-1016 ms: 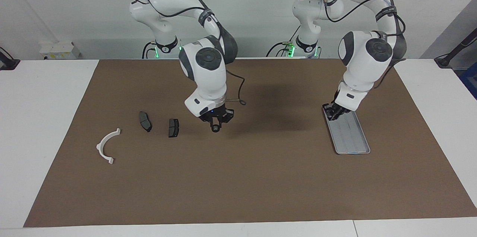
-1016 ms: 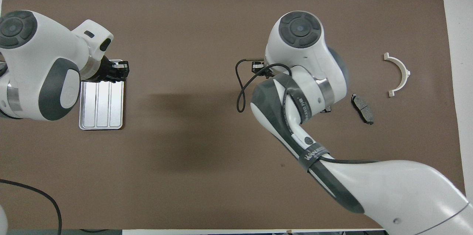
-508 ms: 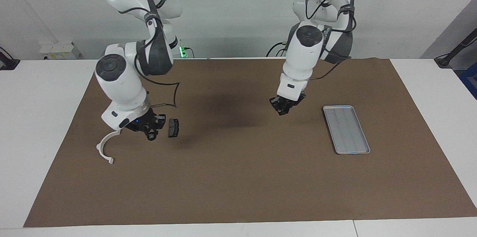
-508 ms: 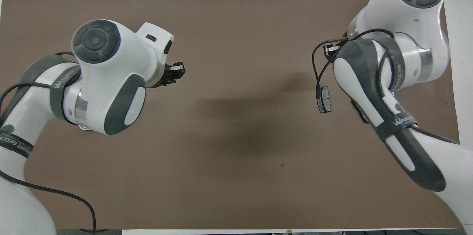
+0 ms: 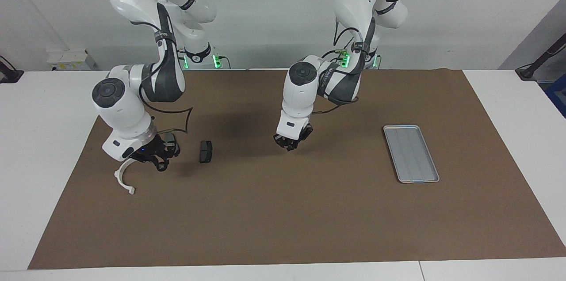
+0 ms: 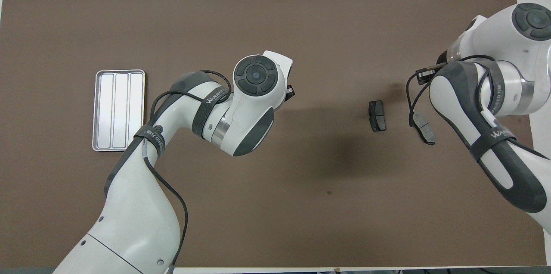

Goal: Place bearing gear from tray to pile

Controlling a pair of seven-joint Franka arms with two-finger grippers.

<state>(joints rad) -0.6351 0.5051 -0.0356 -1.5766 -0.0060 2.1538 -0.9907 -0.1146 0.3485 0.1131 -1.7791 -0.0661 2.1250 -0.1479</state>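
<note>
Right gripper [image 5: 161, 161]: low over the brown mat [image 5: 309, 210], at the pile, between the white half-ring bracket [image 5: 123, 176] and the nearest brake pad [image 5: 205, 151].
Right gripper's grip: fingers closed most of the way on a small dark round part – the bearing gear [image 5: 162, 166] – which hangs at their tips.
Bearing gear's contact with the mat: cannot be told from either view.
Left gripper [image 5: 289, 143]: raised over bare mat about midway along the table, well apart from both tray and pile; fingertips a little apart.
Left gripper, overhead view: only its tip [image 6: 291, 91] shows past the arm's wrist.
Tray [image 5: 411, 153]: flat on the mat toward the left arm's end of the table, long side running away from the robots, ribbed floor showing.
Pile, brake pads: two dark grey pads lie flat toward the right arm's end; the second brake pad [image 6: 424, 127] sits just beside the right arm's cable in the overhead view and is mostly covered by the gripper in the facing view.
Pile, bracket: lies farther from the robots than the pads, open side toward the left arm's end – covered by the right arm in the overhead view.
Table [image 5: 44, 108]: white top, showing round the mat's edges.
</note>
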